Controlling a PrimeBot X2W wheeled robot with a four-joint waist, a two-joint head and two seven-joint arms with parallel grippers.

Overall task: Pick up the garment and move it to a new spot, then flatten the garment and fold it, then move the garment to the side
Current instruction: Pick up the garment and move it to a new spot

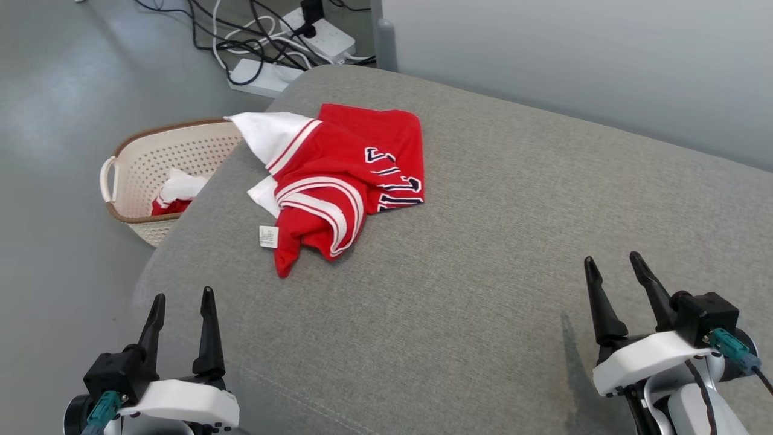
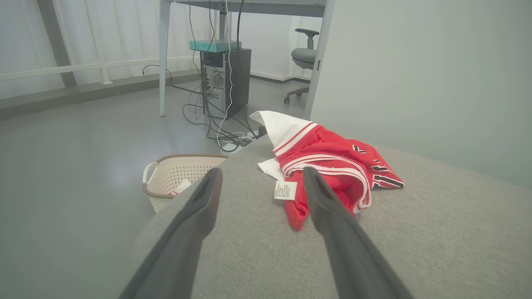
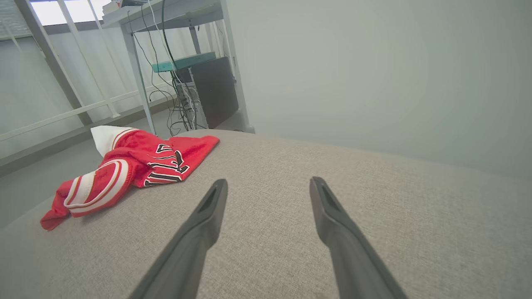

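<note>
The garment (image 1: 344,175) is a crumpled red jersey with white stripes, white panels and dark lettering. It lies bunched on the grey cushioned surface (image 1: 483,254) near its far left corner. My left gripper (image 1: 182,297) is open at the near left edge, well short of the garment, with nothing between its fingers. My right gripper (image 1: 613,261) is open at the near right, far from it. The left wrist view has the garment (image 2: 332,162) just beyond the open fingertips (image 2: 213,176). In the right wrist view the garment (image 3: 124,170) lies far left.
A cream perforated basket (image 1: 145,163) with red and white cloth inside stands on the floor left of the cushion. Power strips and tangled cables (image 1: 272,42) lie on the floor behind it. A pale wall (image 1: 574,60) runs along the far side.
</note>
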